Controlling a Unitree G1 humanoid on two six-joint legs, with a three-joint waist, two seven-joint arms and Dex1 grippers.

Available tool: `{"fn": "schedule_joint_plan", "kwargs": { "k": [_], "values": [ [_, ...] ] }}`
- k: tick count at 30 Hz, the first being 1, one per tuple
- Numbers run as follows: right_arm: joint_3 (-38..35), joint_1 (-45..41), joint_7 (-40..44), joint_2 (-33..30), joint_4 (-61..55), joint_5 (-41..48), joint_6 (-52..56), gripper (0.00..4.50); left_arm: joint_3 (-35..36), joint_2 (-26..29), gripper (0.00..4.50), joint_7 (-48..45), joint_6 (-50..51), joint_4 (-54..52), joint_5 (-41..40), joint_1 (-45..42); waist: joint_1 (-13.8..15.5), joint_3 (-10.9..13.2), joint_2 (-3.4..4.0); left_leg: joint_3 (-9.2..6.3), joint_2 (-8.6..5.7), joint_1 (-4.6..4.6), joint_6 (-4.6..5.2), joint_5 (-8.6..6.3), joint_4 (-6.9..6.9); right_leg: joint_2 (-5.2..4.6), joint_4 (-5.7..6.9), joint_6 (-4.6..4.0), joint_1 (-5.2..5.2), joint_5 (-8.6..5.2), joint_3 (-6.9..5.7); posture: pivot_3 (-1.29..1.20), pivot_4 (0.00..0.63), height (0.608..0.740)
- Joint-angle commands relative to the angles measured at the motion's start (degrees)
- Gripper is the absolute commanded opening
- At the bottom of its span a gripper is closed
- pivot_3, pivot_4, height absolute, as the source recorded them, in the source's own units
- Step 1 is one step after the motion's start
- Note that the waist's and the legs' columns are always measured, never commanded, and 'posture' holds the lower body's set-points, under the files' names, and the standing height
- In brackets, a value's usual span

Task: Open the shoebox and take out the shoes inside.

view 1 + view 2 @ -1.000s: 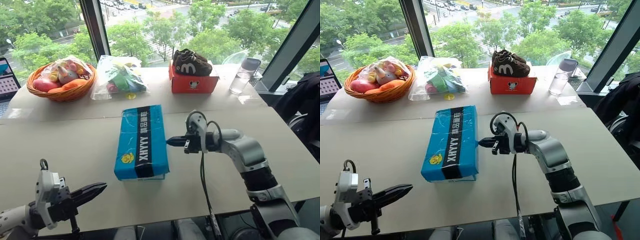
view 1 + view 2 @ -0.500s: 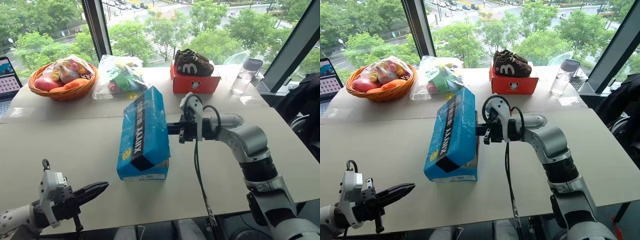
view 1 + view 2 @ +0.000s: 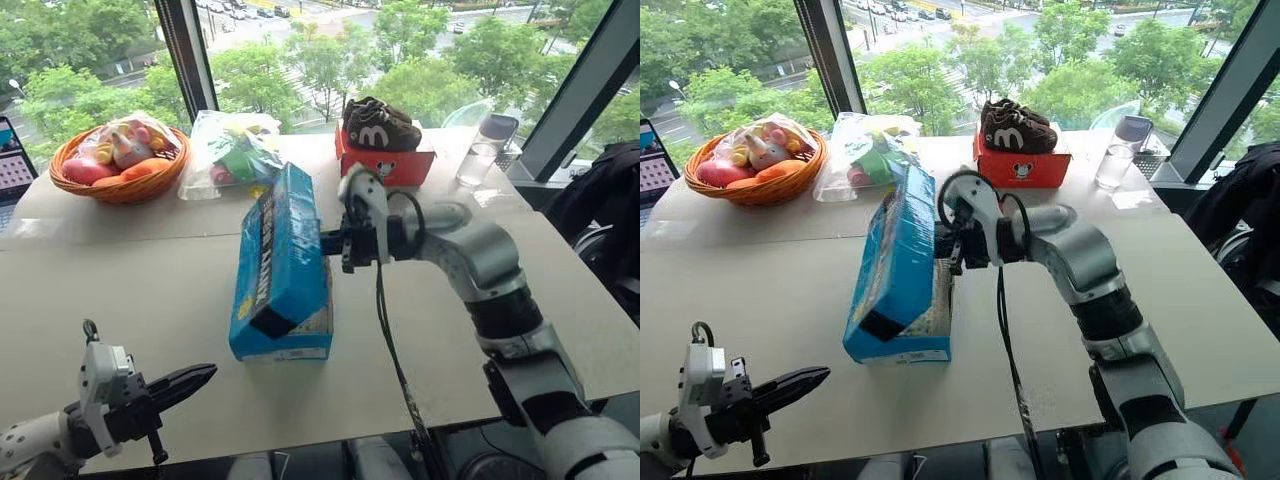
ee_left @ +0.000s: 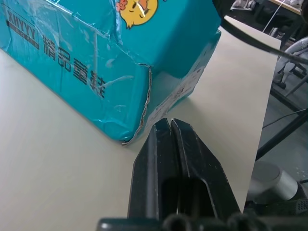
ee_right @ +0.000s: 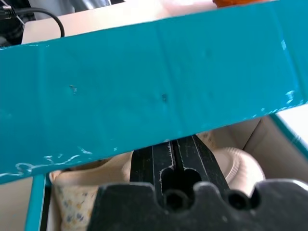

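Right tool (image 3: 330, 243), closed, props the shoebox (image 3: 281, 262) lid from 3 o'clock; shoes (image 5: 240, 166) beneath; left tool (image 3: 190, 380) closed, empty, farther

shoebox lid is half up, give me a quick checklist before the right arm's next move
1. Lid raised off the shoebox: ok, tilted steeply up on its hinge, not yet fully back.
2. Right gripper under the lid's free edge: ok, its shut fingers sit just below that edge.
3. Shoes inside: ok, cream shapes show under the lid in the right wrist view.
4. Box base flat on the table: ok, its bottom edge rests on the tabletop.
5. Left gripper clear of the box: ok, shut and apart from the near corner.
6. Room behind the lid to fold back: ok, basket and plastic bag stand farther off.
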Motion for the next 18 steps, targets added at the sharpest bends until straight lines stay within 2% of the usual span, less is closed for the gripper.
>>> {"fn": "schedule_joint_plan", "kwargs": {
  "k": [1, 6, 10, 13, 18],
  "values": [
    [3.1, -10.7, 1.3, 6.8, 11.4, -5.5, -11.6, 0.00, 1.6, 0.1, 0.05, -0.6, -0.6, -3.0, -2.0, 1.5, -0.5, 0.0, 0.01, 0.00, 0.01, 0.00, 0.00, 0.00, 0.00, 0.01, 0.04, -0.01, -0.03, 0.00, 0.00, 0.00, 0.150, 0.740],
    [-5.4, -23.2, -6.9, 19.4, 28.7, -3.9, -19.4, 0.00, 2.7, 0.5, 0.05, -1.0, -0.7, -3.2, -2.8, 2.3, -0.8, 0.0, 0.03, -0.07, 0.12, -0.06, 0.00, 0.00, -0.11, 0.17, 0.12, 0.07, -0.15, 0.07, -0.02, 0.00, 0.150, 0.740],
    [-9.0, -28.3, -13.5, 27.6, 40.4, -4.9, -23.8, 0.00, 3.6, 0.5, 0.05, -1.9, -1.4, -3.8, -2.7, 4.0, -0.9, 0.1, 0.08, -0.16, 0.15, -0.11, -0.04, -0.03, -0.17, 0.21, 0.09, 0.11, -0.16, 0.08, -0.05, 0.00, 0.150, 0.740],
    [-9.6, -28.1, -14.9, 29.0, 45.5, -6.8, -25.6, 0.00, 4.6, 0.3, 0.05, -2.4, -1.5, -5.2, -3.2, 5.9, -0.8, 0.1, -0.22, -0.19, 0.15, -0.11, -0.07, -0.06, -0.19, 0.20, 0.05, -0.10, -0.13, -0.05, -0.07, 0.00, 0.150, 0.740],
    [-9.6, -24.8, -13.5, 25.6, 46.6, -8.5, -25.4, 0.00, 7.8, 0.8, 0.05, -3.2, -1.1, -6.2, -5.1, 8.0, -0.8, 0.1, -0.35, -0.18, 0.09, -0.28, -0.07, -0.05, -0.06, 0.05, -0.10, -0.22, -0.15, -0.09, -0.14, 0.00, 0.150, 0.740]
  ]
}}
